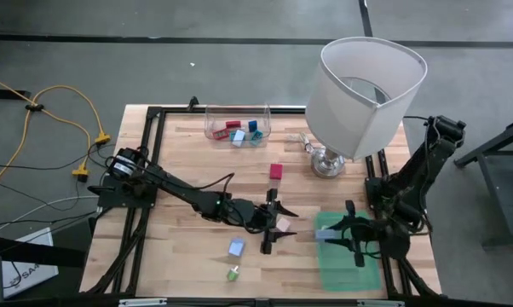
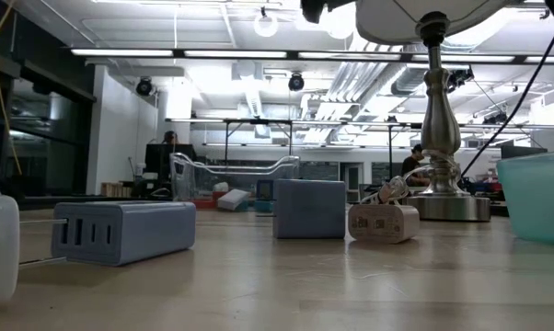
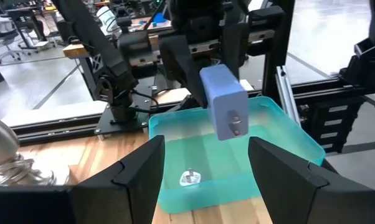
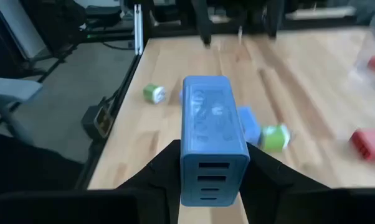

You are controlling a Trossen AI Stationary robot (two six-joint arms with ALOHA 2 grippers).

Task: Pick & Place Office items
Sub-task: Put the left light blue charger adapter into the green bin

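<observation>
Blue charger block (image 4: 213,138) pinched between right gripper (image 1: 352,234) fingers, held above teal tray (image 1: 350,269) at table's right front; also seen from left wrist (image 3: 227,102). Small white plug (image 3: 190,179) lying in tray. Left gripper (image 1: 272,223) mid-table, fingers spread, nothing held — pale pink piece (image 1: 283,225) just beside it. Blue piece (image 1: 236,248) and green piece (image 1: 233,274) nearer front edge.

Bright ceiling strip lights (image 2: 213,52) glare in the low view; the desk (image 1: 197,162) is evenly lit with soft shadows. Right wrist view's background is blurred.
</observation>
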